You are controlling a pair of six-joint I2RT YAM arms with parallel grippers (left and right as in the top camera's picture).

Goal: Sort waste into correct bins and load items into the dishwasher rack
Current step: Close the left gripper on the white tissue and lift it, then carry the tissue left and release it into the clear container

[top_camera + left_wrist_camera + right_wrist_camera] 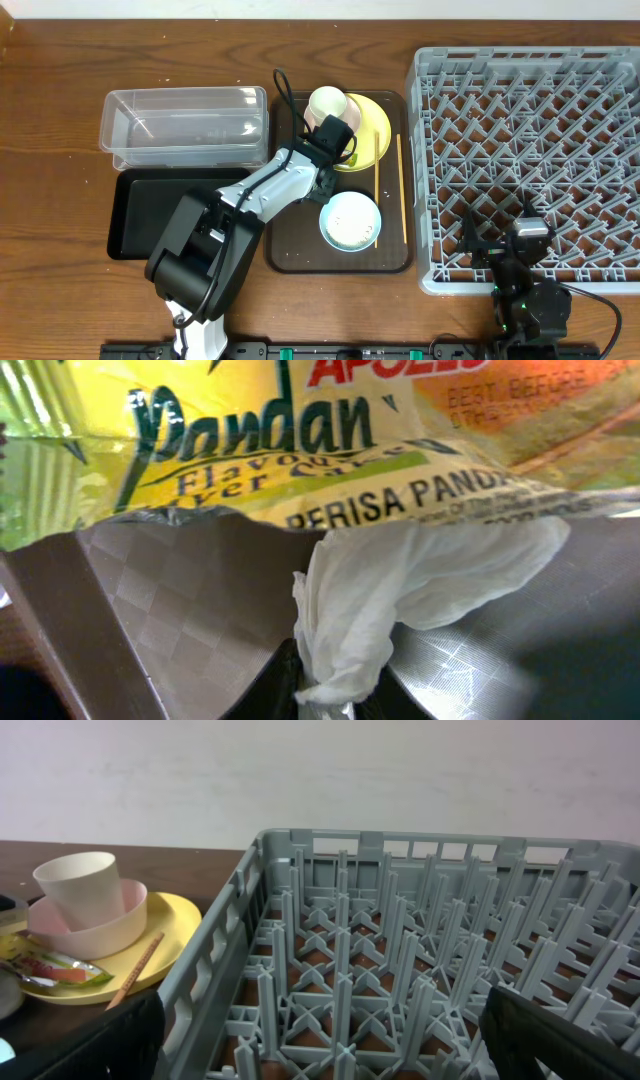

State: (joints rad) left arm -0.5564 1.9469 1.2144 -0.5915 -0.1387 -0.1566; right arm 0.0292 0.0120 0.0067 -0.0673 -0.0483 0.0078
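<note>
My left gripper (pixel 336 146) is low over the dark-brown tray, beside the yellow plate (pixel 378 118) and the pale pink bowl (pixel 351 117) that holds the white cup (pixel 327 102). In the left wrist view its jaws (pixel 330 695) are shut on the crumpled white tissue (pixel 400 575), which lies against the green-and-yellow snack wrapper (pixel 250 435). The light blue bowl (pixel 350 221) has a whitish inside. The chopsticks (pixel 401 186) lie beside it. My right gripper (pixel 320 1050) is open and empty over the front-left corner of the grey dishwasher rack (pixel 215 955), which fills the right of the overhead view (pixel 520 58).
The dishes stand on a dark-brown serving tray (pixel 300 252). The clear tub (pixel 185 125) and the black tray (pixel 160 215) lie left of it. The right wrist view also shows the cup (pixel 80 888), plate (pixel 175 925) and wrapper (pixel 55 968).
</note>
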